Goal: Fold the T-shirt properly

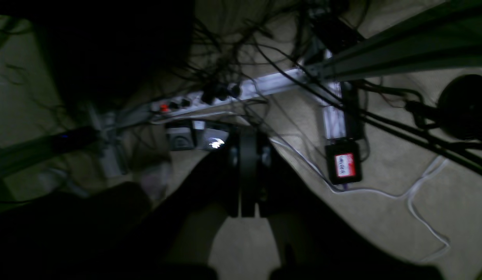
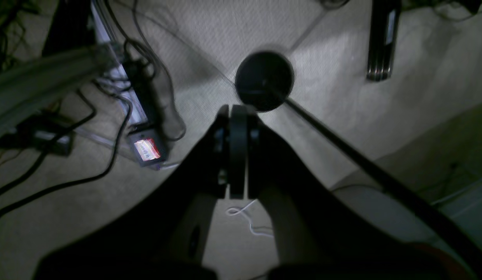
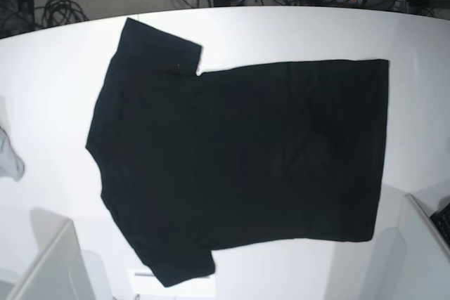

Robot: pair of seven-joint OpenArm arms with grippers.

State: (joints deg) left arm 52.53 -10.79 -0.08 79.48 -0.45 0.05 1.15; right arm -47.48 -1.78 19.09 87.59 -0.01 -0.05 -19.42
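T-shirt (image 3: pixel 239 152) flat, plain side up, on white table (image 3: pixel 56 68); cable-strewn carpet (image 2: pixel 311 77) below; left tool (image 1: pixel 248 212) and right tool (image 2: pixel 237 194) clenched, empty.

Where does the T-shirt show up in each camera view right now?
Base: T-shirt spread flat across the table, filling the middle.
Left wrist: not in view, only floor and cables.
Right wrist: not in view.
Shared landmark: red-labelled box, in both wrist views.
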